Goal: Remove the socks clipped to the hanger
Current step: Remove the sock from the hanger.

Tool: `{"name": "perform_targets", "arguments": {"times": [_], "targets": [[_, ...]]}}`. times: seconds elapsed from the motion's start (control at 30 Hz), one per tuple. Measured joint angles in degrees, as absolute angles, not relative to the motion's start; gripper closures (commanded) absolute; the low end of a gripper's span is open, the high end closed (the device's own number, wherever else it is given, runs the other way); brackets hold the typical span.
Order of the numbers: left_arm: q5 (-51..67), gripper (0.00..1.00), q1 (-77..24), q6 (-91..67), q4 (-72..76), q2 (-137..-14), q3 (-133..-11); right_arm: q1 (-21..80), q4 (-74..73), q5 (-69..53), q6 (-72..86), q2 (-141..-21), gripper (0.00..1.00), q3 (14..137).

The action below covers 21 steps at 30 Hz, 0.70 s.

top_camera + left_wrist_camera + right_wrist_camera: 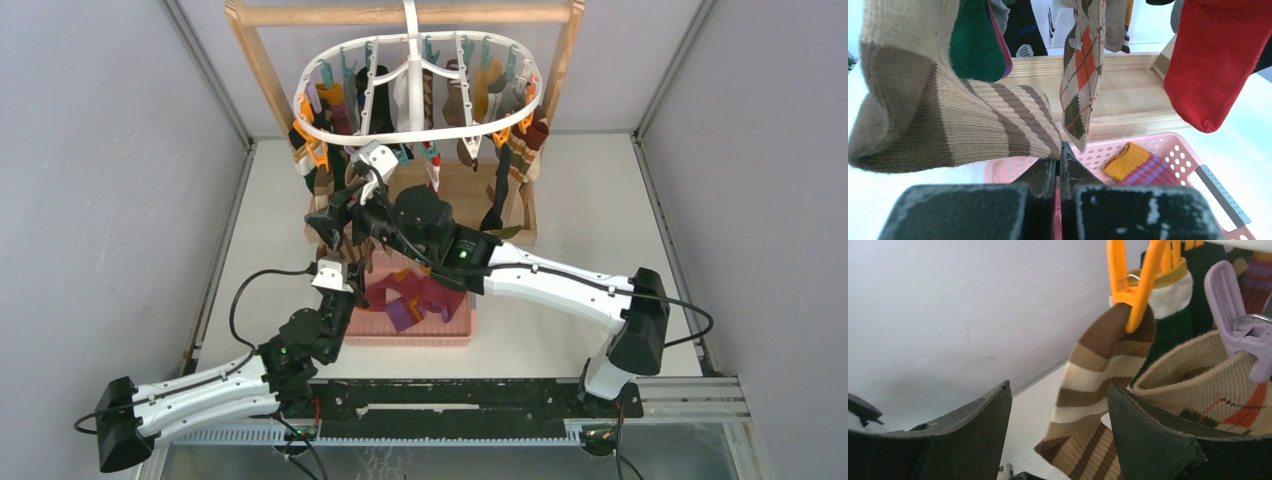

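Note:
The white oval hanger [420, 128] hangs from a wooden frame, and several socks are clipped round its rim. A tan sock with brown stripes [1098, 370] hangs from an orange clip [1135, 290]. Its lower end [948, 125] is drawn sideways to my left gripper [1060, 152], which is shut on its edge. My right gripper [1058, 390] is open just below the orange clip, with the striped sock just ahead of its fingertips. In the top view both grippers are at the hanger's left side, the right [330, 222] above the left [347, 255].
A pink perforated basket [462, 328] lies below the hanger and holds dropped socks, among them a mustard and purple one [1135, 165]. An argyle sock [1080, 75] and a red sock [1213, 65] hang close by. A purple clip [1243, 335] holds the argyle sock. The wooden frame base [1128, 95] is behind.

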<state>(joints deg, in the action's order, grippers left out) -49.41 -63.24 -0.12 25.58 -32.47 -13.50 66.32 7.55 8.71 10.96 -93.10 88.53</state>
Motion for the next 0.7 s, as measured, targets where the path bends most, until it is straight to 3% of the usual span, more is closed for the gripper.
{"name": "perform_targets", "arguments": {"times": [0.5, 0.53, 0.63, 0.7], "targets": [[-49.4, 1.0, -63.3, -0.1, 25.6, -32.7, -13.5, 63.1, 0.1, 11.4, 12.1, -100.3, 0.26, 96.5], [-49.4, 1.0, -63.2, -0.1, 25.6, -33.0, -13.5, 63.1, -0.1, 11.4, 12.1, -100.4, 0.29, 96.6], [-49.4, 1.0, -63.2, -0.1, 25.6, -33.8, -13.5, 63.1, -0.4, 11.3, 12.1, -100.6, 0.58, 96.7], [-49.4, 1.0, -63.3, -0.1, 25.7, -34.1, -13.5, 63.0, -0.7, 11.4, 11.9, -100.6, 0.71, 96.7]]}}
